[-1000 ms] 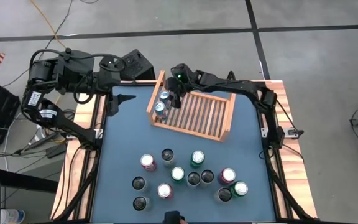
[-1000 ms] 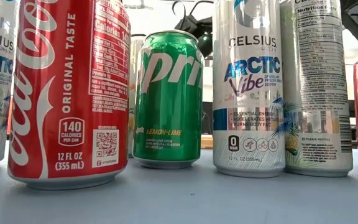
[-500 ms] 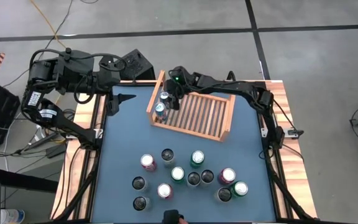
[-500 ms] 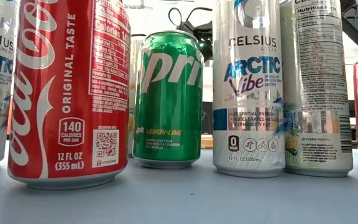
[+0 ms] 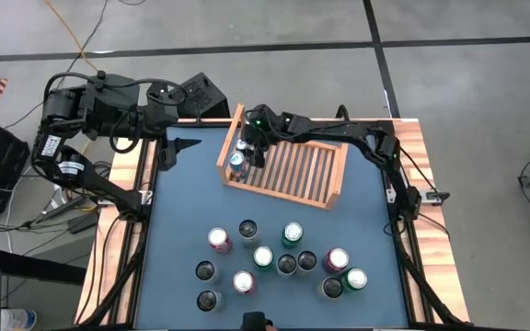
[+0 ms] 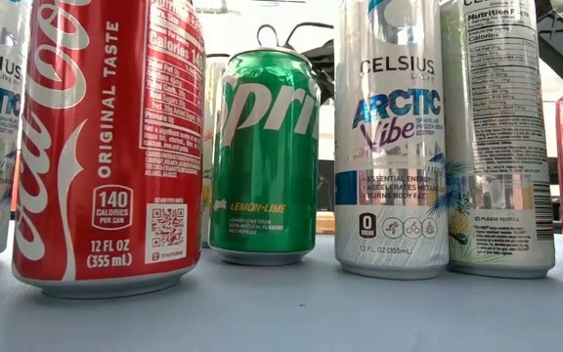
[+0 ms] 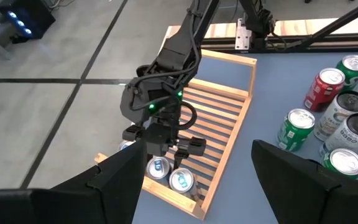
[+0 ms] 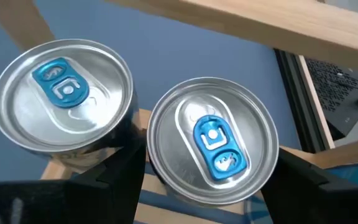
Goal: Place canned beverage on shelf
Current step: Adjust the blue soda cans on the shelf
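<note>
The shelf (image 5: 313, 175) lies at the table's far middle. Two silver cans with blue tabs stand upright at its left end, just inside the left side board (image 8: 229, 25). My right gripper (image 5: 249, 147) reaches in from the right and is part open at the farther can (image 8: 213, 140). The nearer can (image 8: 64, 93) stands free beside it on the slats. My left gripper (image 5: 178, 147) hangs open over the table's far left corner, holding nothing. Several more cans (image 5: 274, 262) stand near the front edge. My right gripper has its fingers apart at the farther can's top, not pinching it. The fingers slant down from the table's right side. The can is upright. The can itself hides whether its base rests on the slats.
The shelf's slats (image 7: 229, 124) to the right of the two cans are bare. Loose cans crowd the near half of the table: a red Coca-Cola (image 6: 115, 147), a green Sprite (image 6: 265, 156) and tall white Celsius cans (image 6: 391, 137). The blue table top (image 5: 182, 202) lies between them and the shelf.
My right gripper has sunk, still part open, and has shifted slightly toward the shelf's left side board. The can has stayed upright.
</note>
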